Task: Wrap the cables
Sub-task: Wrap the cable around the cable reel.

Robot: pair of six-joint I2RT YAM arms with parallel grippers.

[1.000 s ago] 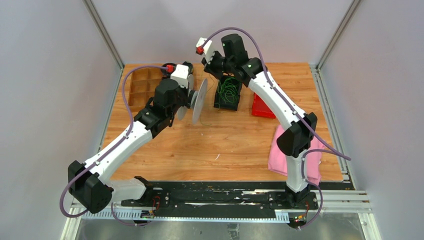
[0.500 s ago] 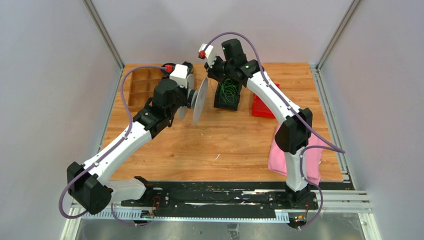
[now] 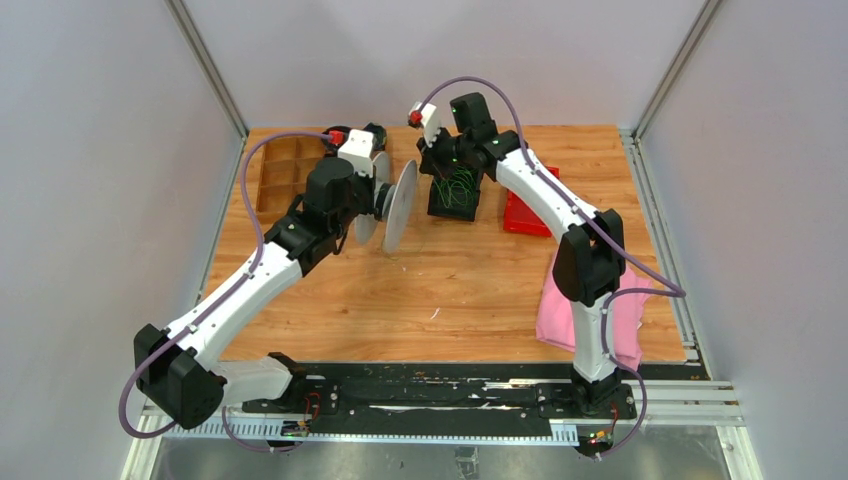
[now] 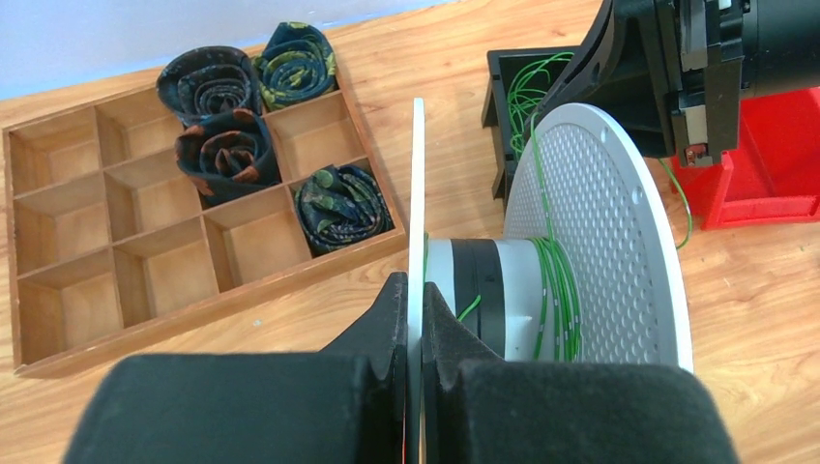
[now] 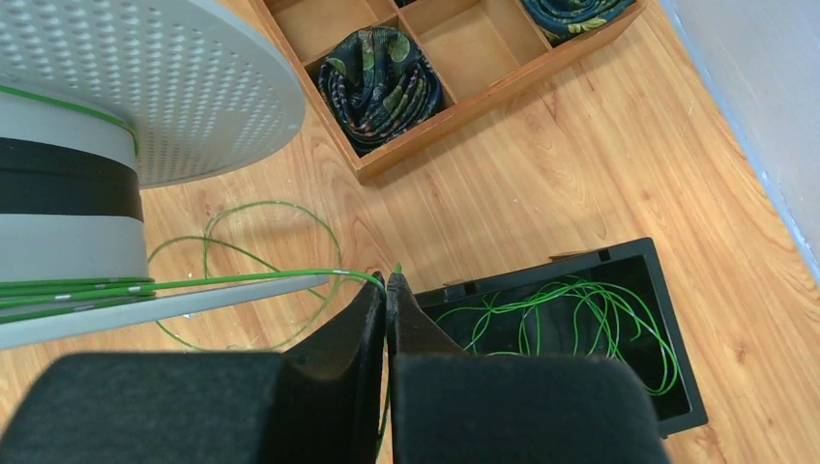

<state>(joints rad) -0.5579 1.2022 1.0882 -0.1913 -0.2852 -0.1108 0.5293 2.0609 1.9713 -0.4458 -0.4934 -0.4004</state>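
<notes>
My left gripper [image 4: 414,290] is shut on the thin near flange of the grey spool [image 4: 600,242] and holds it above the table, axis sideways [image 3: 398,205]. Several turns of green cable [image 4: 556,290] lie round its core. My right gripper [image 5: 385,282] is shut on a green cable [image 5: 242,280] that runs taut from the spool's core [image 5: 58,242] to its fingertips. It hovers just right of the spool, over the black bin [image 5: 667,319]. More green cable loops [image 5: 580,314] lie in that bin [image 3: 457,180], and a loose loop [image 5: 261,208] lies on the table.
A wooden compartment tray [image 4: 58,222] at the back left holds several dark rolled cloths [image 4: 237,145]. A red bin [image 3: 523,210] stands right of the black bin. A pink cloth [image 3: 560,310] lies at the right by the right arm.
My right gripper has moved down and a little right, closer to the black bin, still pinching the cable. The left arm and spool have barely moved.
</notes>
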